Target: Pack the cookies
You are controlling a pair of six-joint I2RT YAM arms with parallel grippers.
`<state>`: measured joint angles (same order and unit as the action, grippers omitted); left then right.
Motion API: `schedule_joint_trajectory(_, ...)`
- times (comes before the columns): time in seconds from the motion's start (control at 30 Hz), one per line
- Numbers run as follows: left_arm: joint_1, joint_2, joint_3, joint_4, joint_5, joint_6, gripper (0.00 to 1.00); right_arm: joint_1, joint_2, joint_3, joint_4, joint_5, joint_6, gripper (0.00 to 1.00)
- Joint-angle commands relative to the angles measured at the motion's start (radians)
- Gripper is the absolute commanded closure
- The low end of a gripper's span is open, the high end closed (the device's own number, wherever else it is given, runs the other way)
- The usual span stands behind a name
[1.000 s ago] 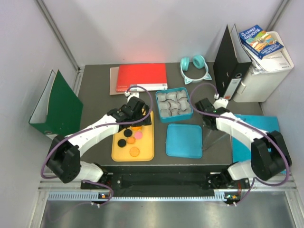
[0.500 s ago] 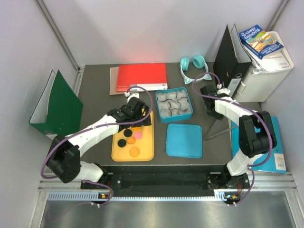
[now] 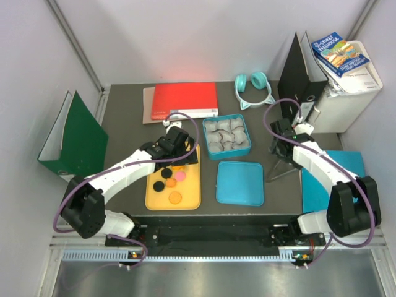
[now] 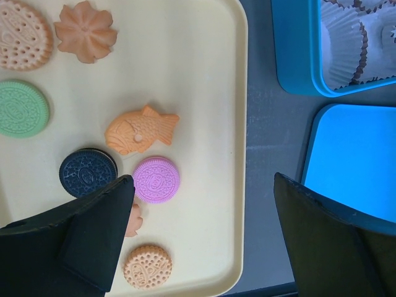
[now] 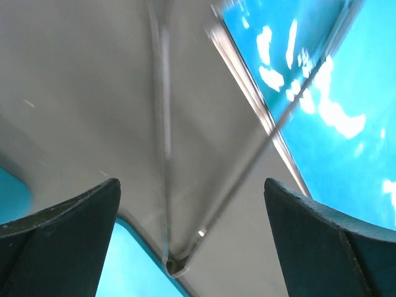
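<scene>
Several cookies lie on a yellow tray [image 3: 152, 199]: an orange fish [image 4: 140, 129], a pink disc [image 4: 156, 180], a black disc [image 4: 87, 172], a green disc [image 4: 22, 109], tan rounds [image 4: 146, 267] and an orange flower [image 4: 85, 31]. My left gripper [image 4: 203, 180] hangs open over the tray's [image 4: 198, 74] right part, holding nothing. The blue tin [image 3: 227, 137] holds crinkled paper cups [image 4: 341, 38]. My right gripper [image 5: 192, 183] is open above metal tongs [image 5: 177, 263] lying on the table, apart from them.
The tin's blue lid [image 3: 240, 183] lies flat in front of the tin. A blue folder [image 3: 337, 166] lies at the right edge, a red book [image 3: 185, 99] and teal headphones [image 3: 253, 87] at the back. A green binder [image 3: 77, 140] stands left, a black one [image 3: 298, 79] back right.
My right gripper went from shut to open, and that arm swung toward the back and then right. The left arm and the cookies did not move.
</scene>
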<state>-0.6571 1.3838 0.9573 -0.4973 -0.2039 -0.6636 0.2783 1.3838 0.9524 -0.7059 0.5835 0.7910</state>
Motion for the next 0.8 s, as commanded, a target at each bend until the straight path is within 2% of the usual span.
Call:
schedule_joint_trajectory(0.0,-0.007,0.006,-0.002,0.04,0.02,-0.021,0.02,0.002,-0.052,-0.11,-0.052,-0.082,0.125,0.02)
schedule_joint_trajectory(0.3,-0.012,0.0,-0.011,0.043,0.024,-0.025,0.02,0.002,0.015,-0.141,0.009,-0.109,0.142,0.02)
schedule_joint_trajectory(0.5,-0.013,-0.009,-0.025,0.043,0.02,-0.031,0.02,0.002,0.155,-0.083,0.023,-0.109,0.137,0.01)
schedule_joint_trajectory(0.77,-0.013,-0.014,-0.034,0.046,0.014,-0.031,0.02,0.013,0.061,-0.115,0.011,-0.117,0.128,0.01)
